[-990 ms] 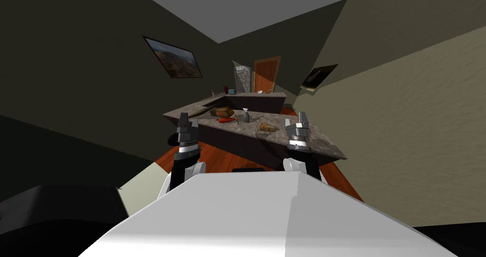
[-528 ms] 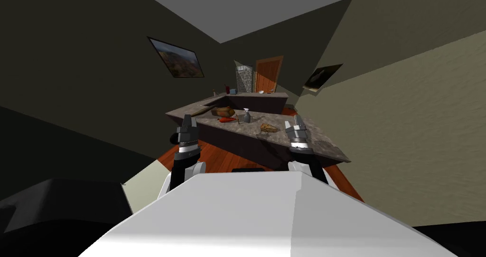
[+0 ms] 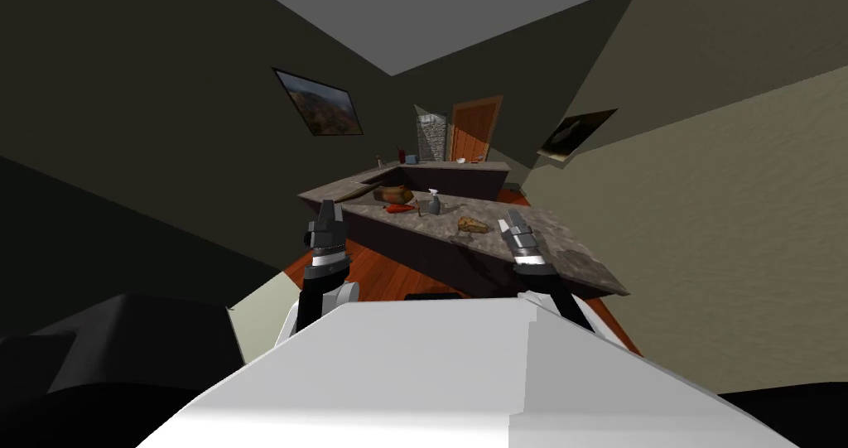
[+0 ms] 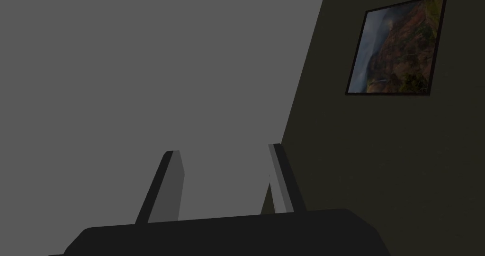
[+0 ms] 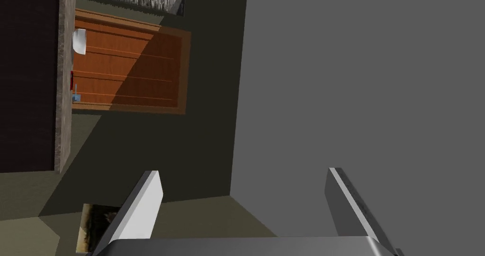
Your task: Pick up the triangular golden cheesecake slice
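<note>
The golden triangular cheesecake slice lies on the grey stone counter, near its front edge. My right gripper is raised just to the right of the slice, a little short of it, fingers open and empty; its wrist view shows the open gripper too. My left gripper hangs off the counter's left end, over the floor, and its fingers stand open with nothing between them.
On the counter behind the slice stand a grey spray bottle, a red pepper and a brown loaf. A second counter runs behind, before an orange door. A red wooden floor lies below.
My view has swung, so the counter and room have slid to the right in the picture. My right gripper has tilted and drifted slightly right with it; the left stays raised.
</note>
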Motion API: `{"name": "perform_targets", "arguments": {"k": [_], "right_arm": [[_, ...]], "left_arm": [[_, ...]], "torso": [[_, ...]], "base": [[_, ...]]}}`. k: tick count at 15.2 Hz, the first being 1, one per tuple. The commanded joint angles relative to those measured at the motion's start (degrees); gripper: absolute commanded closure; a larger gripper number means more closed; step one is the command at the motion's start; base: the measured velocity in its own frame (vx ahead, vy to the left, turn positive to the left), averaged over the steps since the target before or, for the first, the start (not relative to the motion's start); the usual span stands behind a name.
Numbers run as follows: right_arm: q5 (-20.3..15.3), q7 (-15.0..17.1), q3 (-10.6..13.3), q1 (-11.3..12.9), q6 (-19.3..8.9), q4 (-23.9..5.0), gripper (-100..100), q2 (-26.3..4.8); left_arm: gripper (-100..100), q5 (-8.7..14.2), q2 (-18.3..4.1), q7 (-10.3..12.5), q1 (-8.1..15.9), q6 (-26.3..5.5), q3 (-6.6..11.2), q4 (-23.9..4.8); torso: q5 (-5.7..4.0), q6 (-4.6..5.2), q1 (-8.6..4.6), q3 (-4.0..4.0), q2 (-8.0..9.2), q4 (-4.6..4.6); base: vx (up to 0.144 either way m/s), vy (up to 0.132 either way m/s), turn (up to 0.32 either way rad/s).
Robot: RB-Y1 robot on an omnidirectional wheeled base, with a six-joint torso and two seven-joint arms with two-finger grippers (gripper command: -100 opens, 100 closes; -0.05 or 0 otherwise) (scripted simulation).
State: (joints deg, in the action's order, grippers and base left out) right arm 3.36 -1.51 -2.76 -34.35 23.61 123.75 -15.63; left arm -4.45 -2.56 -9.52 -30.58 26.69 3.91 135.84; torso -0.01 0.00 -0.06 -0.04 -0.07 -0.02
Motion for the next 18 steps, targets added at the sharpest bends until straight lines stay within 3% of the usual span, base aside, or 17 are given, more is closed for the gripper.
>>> {"name": "perform_targets", "arguments": {"k": [1, 5, 10, 12, 17, 18], "right_arm": [[-1.0, -0.5, -0.4, -1.2, 0.1, -1.8, -100, -2.9], [-1.7, -0.7, -0.9, -2.3, 0.3, -3.1, -100, -6.3], [-4.2, -1.7, -2.4, -6.1, 1.0, -7.6, -100, -13.3], [-4.2, -1.7, -2.4, -6.1, 1.0, -7.6, -100, -14.5], [-7.2, -3.0, -3.9, -10.5, 2.2, -12.9, -100, -21.6], [-7.2, -3.0, -3.9, -10.5, 2.2, -12.9, -100, -23.0]], "left_arm": [[0, 0.0, 0.0, 0.0, 0.0, 0.0, 0.0, 0.0], [0, 0.0, 0.0, 0.0, 0.0, 0.0, 0.0, 0.0], [0, 0.0, 0.0, 0.0, 0.0, 0.0, 0.0, 0.0], [0, 0.0, 0.0, 0.0, 0.0, 0.0, 0.0, 0.0], [0, 0.0, 0.0, 0.0, 0.0, 0.0, 0.0, 0.0], [0, 0.0, 0.0, 0.0, 0.0, 0.0, -0.01, 0.0]], "torso": [[0.0, 0.0, 0.0, 0.0, 0.0, 0.0], [0.01, -0.01, 0.06, -0.01, -0.02, 0.0], [0.03, 0.0, 0.11, 0.0, 0.0, 0.0], [0.03, -0.01, 0.15, -0.02, -0.03, -0.01], [0.04, -0.02, 0.17, -0.04, -0.07, -0.01], [0.04, -0.02, 0.19, -0.06, -0.11, -0.02]], "base": [[0.02, 0.0, 0.097], [0.018, 0.006, 0.089], [0.018, 0.019, 0.12], [0.023, 0.024, 0.071], [0.033, 0.031, 0.136], [0.05, 0.04, 0.131]]}}
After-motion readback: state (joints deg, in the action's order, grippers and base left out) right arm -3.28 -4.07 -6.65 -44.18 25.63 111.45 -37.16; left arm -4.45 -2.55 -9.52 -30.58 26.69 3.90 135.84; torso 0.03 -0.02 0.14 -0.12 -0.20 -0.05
